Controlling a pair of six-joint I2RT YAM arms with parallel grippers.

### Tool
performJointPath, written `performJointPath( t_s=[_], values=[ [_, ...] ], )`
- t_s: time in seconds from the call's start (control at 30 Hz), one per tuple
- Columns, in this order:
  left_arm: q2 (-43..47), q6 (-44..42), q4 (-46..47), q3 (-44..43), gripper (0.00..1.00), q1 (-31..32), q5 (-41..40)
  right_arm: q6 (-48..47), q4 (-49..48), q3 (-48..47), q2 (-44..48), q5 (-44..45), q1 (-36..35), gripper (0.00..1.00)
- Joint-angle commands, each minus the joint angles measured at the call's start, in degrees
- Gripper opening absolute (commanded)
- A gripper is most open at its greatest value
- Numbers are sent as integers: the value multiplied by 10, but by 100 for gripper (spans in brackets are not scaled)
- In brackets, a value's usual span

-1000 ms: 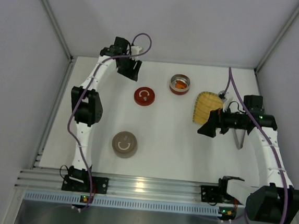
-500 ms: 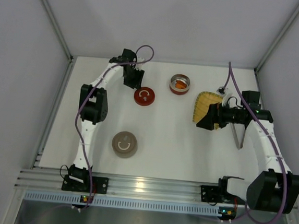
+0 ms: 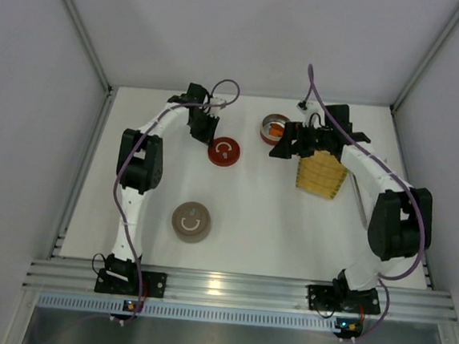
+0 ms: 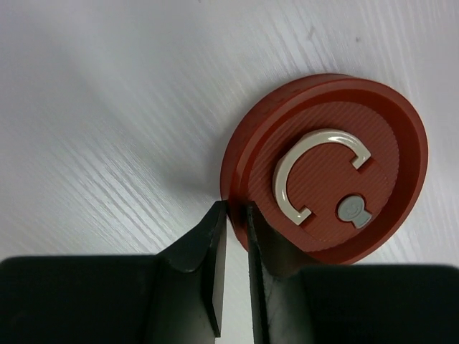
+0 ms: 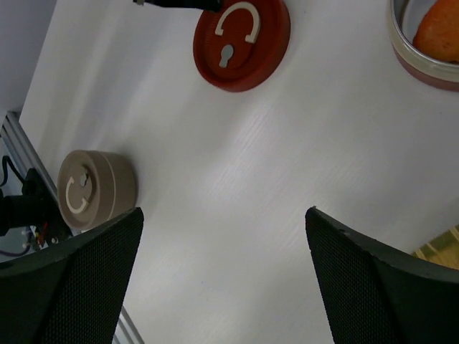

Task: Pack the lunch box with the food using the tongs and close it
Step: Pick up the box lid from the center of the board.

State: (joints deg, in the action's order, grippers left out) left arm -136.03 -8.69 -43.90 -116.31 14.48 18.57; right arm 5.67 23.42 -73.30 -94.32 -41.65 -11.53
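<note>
The red lid point(image 4: 326, 172) lies flat on the table, and my left gripper point(image 4: 235, 212) is pinched on its near rim, one finger outside and one on top. From above, this gripper point(image 3: 207, 130) sits at the lid's point(image 3: 223, 150) back left edge. The open lunch box tin point(image 3: 275, 129) holds an orange piece of food point(image 3: 276, 131). My right gripper point(image 3: 283, 142) hovers just right of that tin, open and holding nothing. Its wrist view shows the tin point(image 5: 423, 50) with the orange piece point(image 5: 441, 29) at the top right. I cannot make out the tongs.
A closed beige tin point(image 3: 191, 221) stands front left, also seen as the beige tin point(image 5: 93, 188) in the right wrist view. The yellow woven mat point(image 3: 320, 173) lies under the right forearm. White walls enclose the table at the back and both sides.
My left gripper came down onto the red lid and closed on its rim. The right arm swung from the right side up and left, to beside the open tin.
</note>
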Motion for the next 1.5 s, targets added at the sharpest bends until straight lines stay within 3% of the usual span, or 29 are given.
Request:
performJointPath(
  t_s=[0.0, 0.13, 0.63, 1.1, 1.47],
  values=[
    [37, -48, -13, 70, 18, 15, 0, 32, -67, -47, -52, 42, -46, 92],
    [94, -47, 26, 163, 0, 24, 16, 67, -104, -47, -110, 61, -66, 90],
    [203, -25, 89, 275, 0, 39, 79, 98, -146, -81, -236, -61, -106, 86],
    [267, -34, 132, 334, 0, 53, 87, 127, -150, -119, -316, -99, -121, 82],
    [299, -32, 155, 362, 0, 56, 107, 179, -201, -123, -366, -197, -129, 66]
  ],
)
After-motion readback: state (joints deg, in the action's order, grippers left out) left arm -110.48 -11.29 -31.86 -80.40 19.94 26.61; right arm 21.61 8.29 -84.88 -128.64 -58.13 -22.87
